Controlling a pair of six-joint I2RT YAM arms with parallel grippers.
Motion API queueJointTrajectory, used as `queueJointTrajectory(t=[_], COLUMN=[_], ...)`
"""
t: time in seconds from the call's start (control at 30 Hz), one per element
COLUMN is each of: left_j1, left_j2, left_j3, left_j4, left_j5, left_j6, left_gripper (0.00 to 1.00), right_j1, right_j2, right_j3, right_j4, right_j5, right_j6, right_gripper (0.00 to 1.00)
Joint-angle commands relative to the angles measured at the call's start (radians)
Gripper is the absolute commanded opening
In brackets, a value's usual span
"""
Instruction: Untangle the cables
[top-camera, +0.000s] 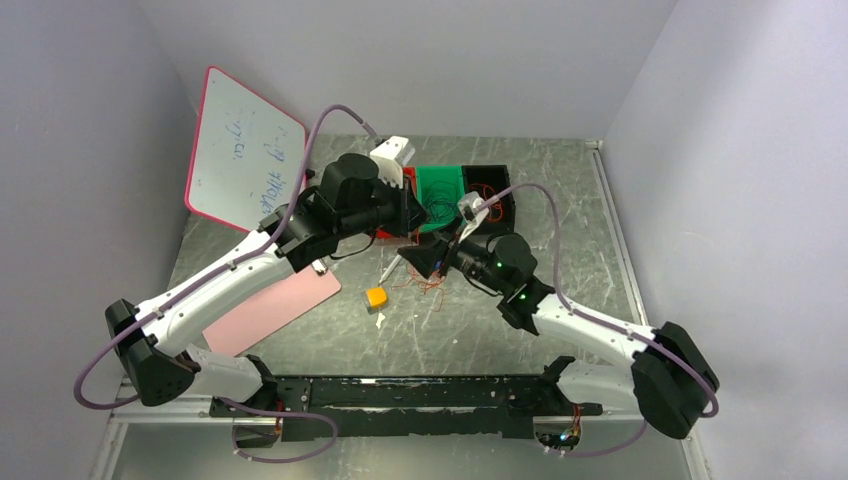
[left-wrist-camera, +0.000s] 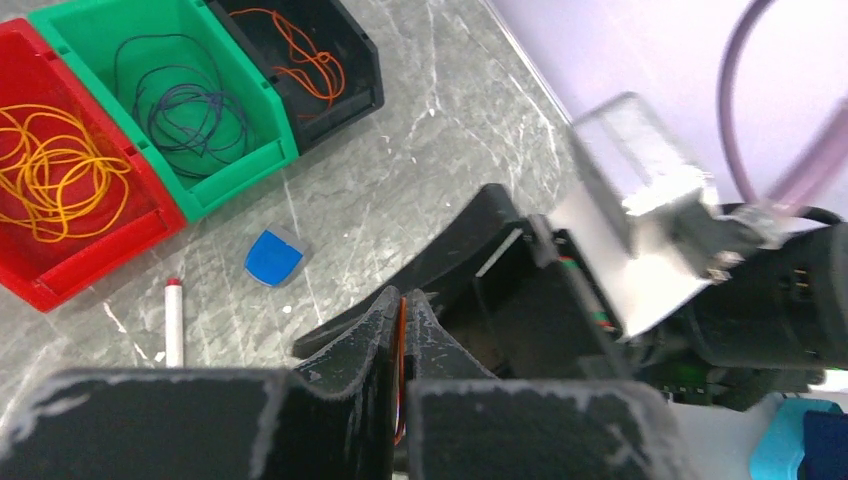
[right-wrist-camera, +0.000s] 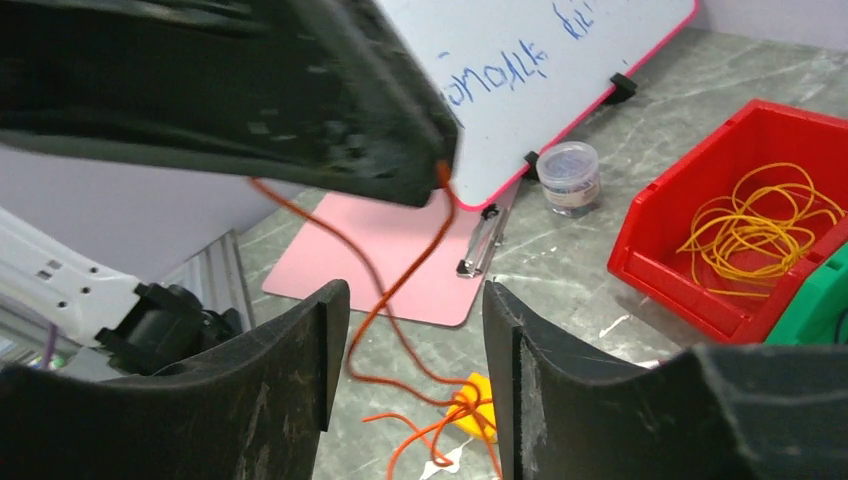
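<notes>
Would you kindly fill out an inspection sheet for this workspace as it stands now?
Surface: grey marbled table, scuffed.
Job's things: yellow cable in red bin; dark cable in green bin; orange cable in black bin; loose orange strand hanging down to the table.
Clutter: marker, small blue object, yellow block, jar, pink clipboard.
Grippers: left gripper shut on the loose orange strand; right gripper open, strand passing between its fingers.
Cables: lilac arm hoses arch above the table.
Surroundings: whiteboard leaning at back left; plain walls.
</notes>
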Motion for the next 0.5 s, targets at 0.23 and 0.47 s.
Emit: queueJointTrajectory(t=[0.23,0.47], left_j1=[-0.005,-0.005], left_j2=[-0.041,-0.042], left_j3=[0.136,0.355], left_j4=[-0.06,-0.172], left_j5=[0.146,0.096], left_j6=[-0.011,0.028], left_gripper=[0.07,0.07], right_j1=[0.067,0.114], right_j2=[0.177,0.16], right_j3=[-0.001,-0.08], right_j4=[0.111,0.065], right_j5=[0.102,0.184], right_j6=[0.014,0.04], right_gripper=[0.26,0.15])
